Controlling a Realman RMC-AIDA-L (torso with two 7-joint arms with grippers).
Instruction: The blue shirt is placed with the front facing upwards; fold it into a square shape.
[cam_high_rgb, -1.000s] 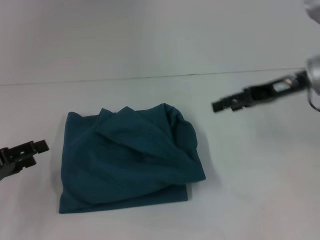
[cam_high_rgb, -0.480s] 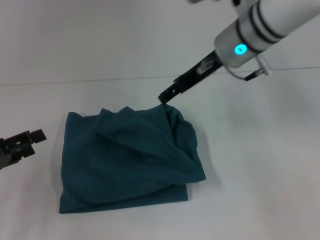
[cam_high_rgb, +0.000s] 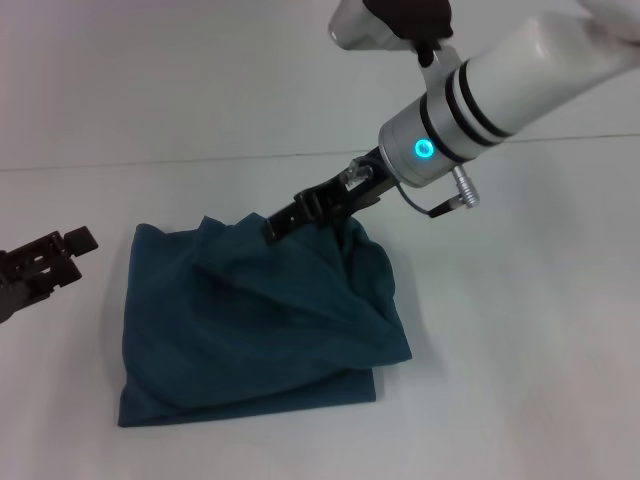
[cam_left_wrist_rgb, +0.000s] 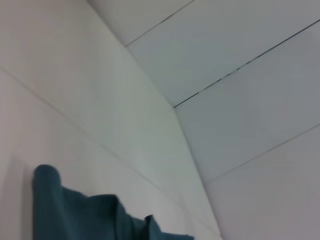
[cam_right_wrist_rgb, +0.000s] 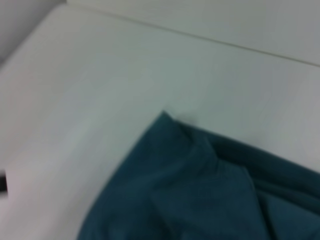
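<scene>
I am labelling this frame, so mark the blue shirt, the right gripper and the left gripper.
blue shirt (cam_high_rgb: 250, 330): head view, middle of the folded cloth.
right gripper (cam_high_rgb: 272, 231): head view, fingertips at the shirt's far edge.
left gripper (cam_high_rgb: 75, 243): head view, fingertips left of the shirt.

From my left wrist camera I see a crumpled edge of the blue shirt (cam_left_wrist_rgb: 85, 215) lying on the white table (cam_left_wrist_rgb: 100, 100), with thin dark seams crossing pale panels beyond.
</scene>
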